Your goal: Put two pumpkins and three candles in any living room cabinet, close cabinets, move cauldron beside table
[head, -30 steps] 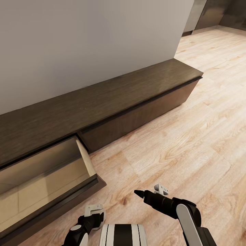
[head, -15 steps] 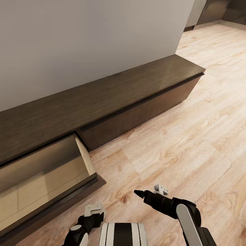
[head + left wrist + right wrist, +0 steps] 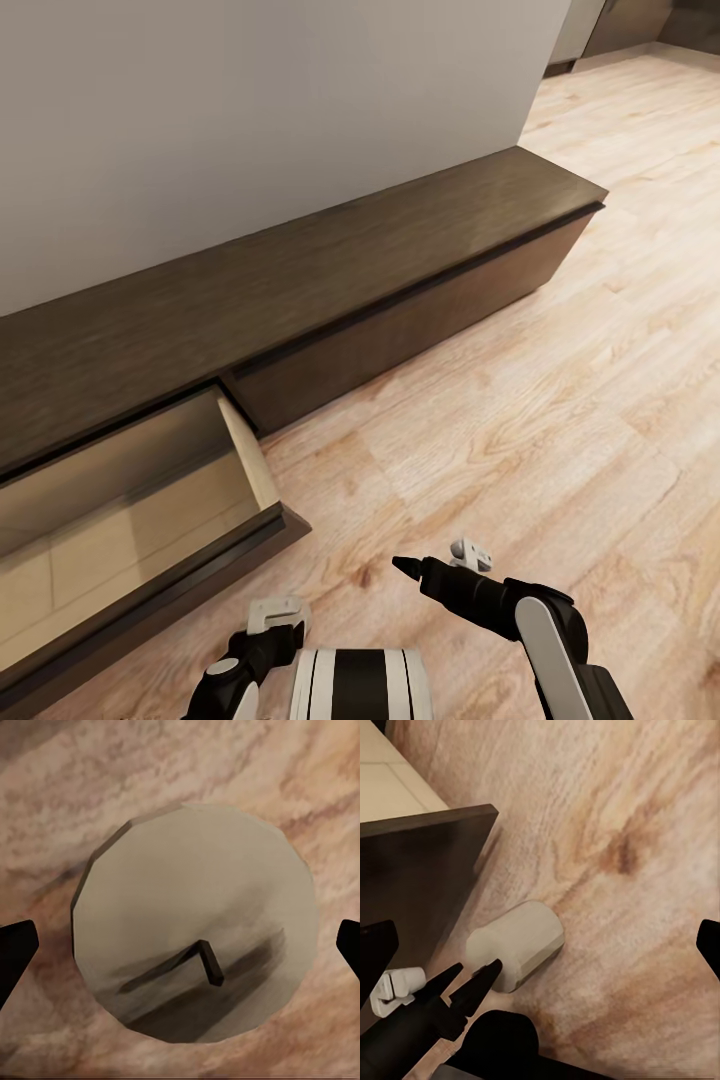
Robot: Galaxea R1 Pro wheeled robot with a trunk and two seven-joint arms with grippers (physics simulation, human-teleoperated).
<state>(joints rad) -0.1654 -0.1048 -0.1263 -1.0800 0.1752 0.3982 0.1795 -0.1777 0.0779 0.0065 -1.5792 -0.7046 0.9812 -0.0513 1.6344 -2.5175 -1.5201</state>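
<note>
Cabinet (image 3: pixel 330 290): you face it; its left drawer (image 3: pixel 150 520) stands pulled out.
Candle (image 3: pixel 196 921): below your open left gripper (image 3: pixel 472 991), on the wood floor (image 3: pixel 560 400), just beside the drawer's front corner (wick visible).
Right gripper (image 3: pixel 405 567): beside the drawer, jaws unclear; I cannot tell.

Soft, even daylight from my head camera; the floor (image 3: pixel 560 400) shows no glare. My wrist pictures look blurrier, with faint shadows.
</note>
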